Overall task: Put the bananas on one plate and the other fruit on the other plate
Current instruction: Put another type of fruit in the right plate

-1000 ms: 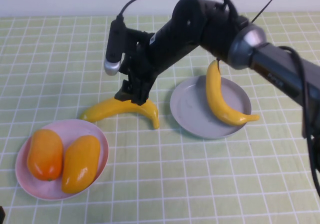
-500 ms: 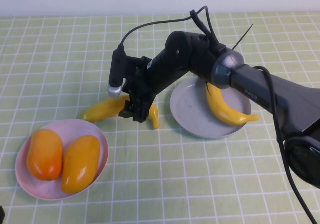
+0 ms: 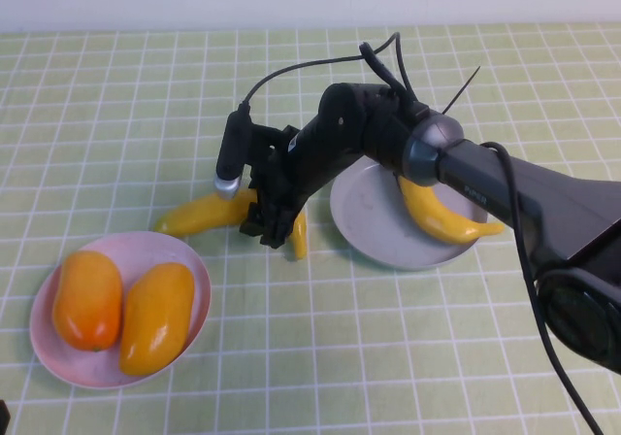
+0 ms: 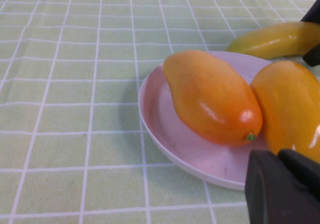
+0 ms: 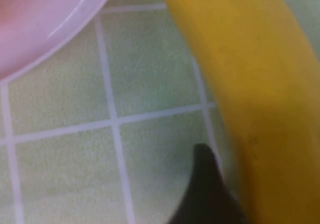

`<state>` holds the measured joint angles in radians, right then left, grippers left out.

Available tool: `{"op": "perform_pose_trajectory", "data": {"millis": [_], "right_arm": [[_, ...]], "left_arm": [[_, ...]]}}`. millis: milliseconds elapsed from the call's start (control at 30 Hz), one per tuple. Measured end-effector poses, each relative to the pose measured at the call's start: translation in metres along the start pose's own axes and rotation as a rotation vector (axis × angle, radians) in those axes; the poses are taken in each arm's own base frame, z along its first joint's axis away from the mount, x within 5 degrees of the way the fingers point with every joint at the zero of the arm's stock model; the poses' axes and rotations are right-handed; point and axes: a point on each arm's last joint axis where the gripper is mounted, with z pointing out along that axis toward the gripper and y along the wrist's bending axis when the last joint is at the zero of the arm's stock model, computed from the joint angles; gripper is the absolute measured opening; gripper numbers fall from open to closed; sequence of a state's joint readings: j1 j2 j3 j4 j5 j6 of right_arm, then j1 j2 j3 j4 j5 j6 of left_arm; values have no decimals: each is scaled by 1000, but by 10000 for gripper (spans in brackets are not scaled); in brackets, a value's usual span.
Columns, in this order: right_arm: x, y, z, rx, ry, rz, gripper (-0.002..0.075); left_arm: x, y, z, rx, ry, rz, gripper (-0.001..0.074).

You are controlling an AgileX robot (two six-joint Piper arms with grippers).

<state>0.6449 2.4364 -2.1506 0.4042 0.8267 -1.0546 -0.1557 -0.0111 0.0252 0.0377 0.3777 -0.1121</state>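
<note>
One banana (image 3: pixel 199 214) lies on the cloth between the plates; it also shows in the right wrist view (image 5: pixel 250 84). My right gripper (image 3: pixel 275 223) is down over its middle, jaws open astride it, and one fingertip (image 5: pixel 205 184) sits right beside it. The second banana (image 3: pixel 441 217) lies on the grey-blue plate (image 3: pixel 364 212). The deeper orange fruit (image 3: pixel 87 299) and the yellow-orange fruit (image 3: pixel 157 317) lie side by side on the pink plate (image 3: pixel 199 270). My left gripper (image 4: pixel 277 156) is shut and empty, close to the pink plate (image 4: pixel 165 134) at the near left.
A green checked cloth (image 3: pixel 388 357) covers the table. The right arm (image 3: pixel 466 173) stretches across the grey-blue plate from the right. The pink plate's rim (image 5: pixel 40 19) lies close to the banana on the cloth.
My right gripper has come down from above the banana on the cloth to sit around its middle. The banana, the plates and the left arm have not moved.
</note>
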Motion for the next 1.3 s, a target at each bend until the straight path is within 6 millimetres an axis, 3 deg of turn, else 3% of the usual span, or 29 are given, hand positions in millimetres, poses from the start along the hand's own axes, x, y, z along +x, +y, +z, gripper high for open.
{"op": "perform_pose_trajectory", "data": {"millis": [100,267,500,600,667,800,1033,1300], "right_arm": [[0,0,0,5,-1,64,325],[-5,-4,-12,35,-1,179,318],[-21,-13,-77,190,50,620,318],[-16,-14,-103,294,153,787,318],[-7,-15,-110,349,234,865,318],[14,-19,-115,402,352,992,318],[48,-20,-105,398,463,1087,318],[52,-19,-95,376,442,1101,318]], "left_arm": [[0,0,0,0,0,0,4],[0,0,0,0,0,0,4],[0,0,0,0,0,0,4],[0,0,0,0,0,0,4],[0,0,0,0,0,0,4],[0,0,0,0,0,0,4],[0,0,0,0,0,0,3],[0,0,0,0,0,0,4]]}}
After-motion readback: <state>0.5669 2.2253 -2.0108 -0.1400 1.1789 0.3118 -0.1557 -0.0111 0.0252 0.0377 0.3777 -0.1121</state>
